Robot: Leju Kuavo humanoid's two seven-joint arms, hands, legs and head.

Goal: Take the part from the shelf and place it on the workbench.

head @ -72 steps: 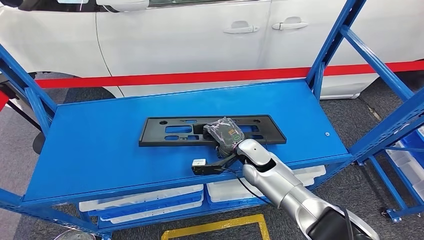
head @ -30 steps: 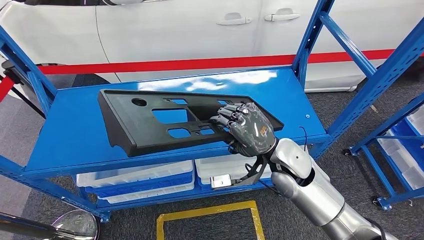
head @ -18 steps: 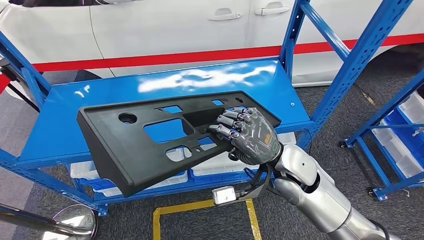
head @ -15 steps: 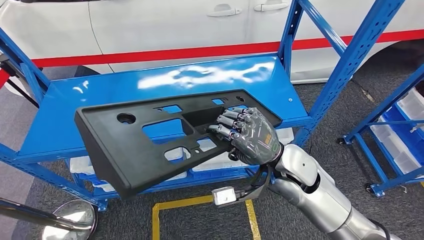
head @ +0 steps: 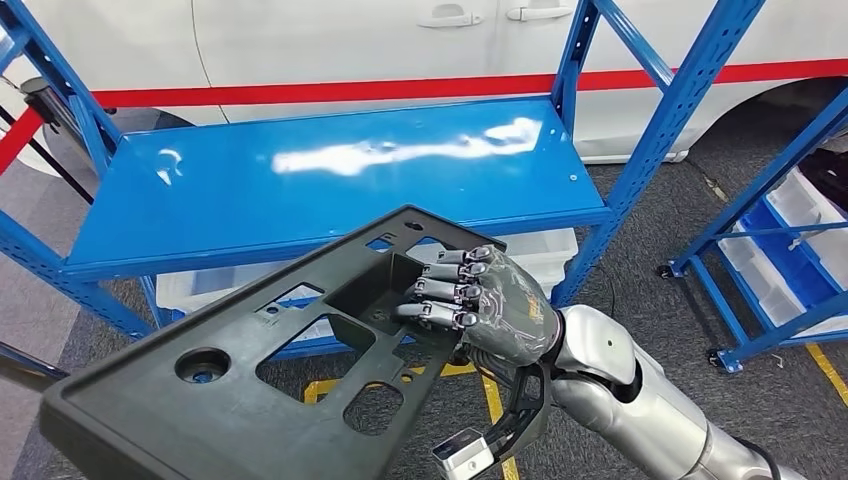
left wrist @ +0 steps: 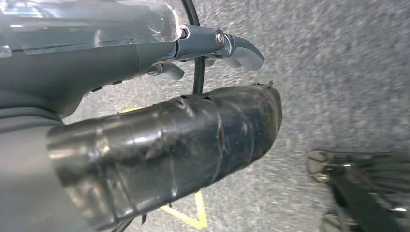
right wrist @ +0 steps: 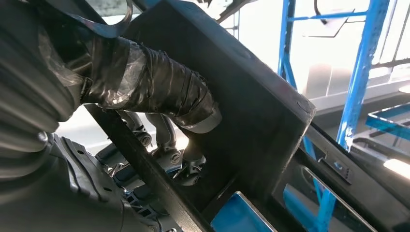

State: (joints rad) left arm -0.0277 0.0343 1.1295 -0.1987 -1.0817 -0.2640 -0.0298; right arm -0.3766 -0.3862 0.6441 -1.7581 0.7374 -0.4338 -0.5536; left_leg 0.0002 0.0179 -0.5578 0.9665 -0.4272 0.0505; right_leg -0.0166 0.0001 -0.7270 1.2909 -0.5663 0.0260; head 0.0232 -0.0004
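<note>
Right wrist view: thumb [right wrist: 164, 92] under part [right wrist: 251, 96]

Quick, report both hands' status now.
Left hand: empty.
Right hand: holding the black part, lifted off the shelf.

White car [head: 350, 40] well beyond the right hand [head: 500, 310], with door handles [head: 450, 17] up top. Red stripe [head: 400, 88] runs along the car's lower body. White bins [head: 545, 250] sit just beyond the hand, low down. Yellow floor tape [head: 492, 400] lies under the hand, also seen in the left wrist view. Grey carpet floor [head: 650, 240] runs to the hand's right. Blue side rack [head: 790, 290] stands well to the right, holding white trays [head: 800, 200]. Red belt [head: 15, 140] and black post [head: 40, 100] stand far to the hand's left.
</note>
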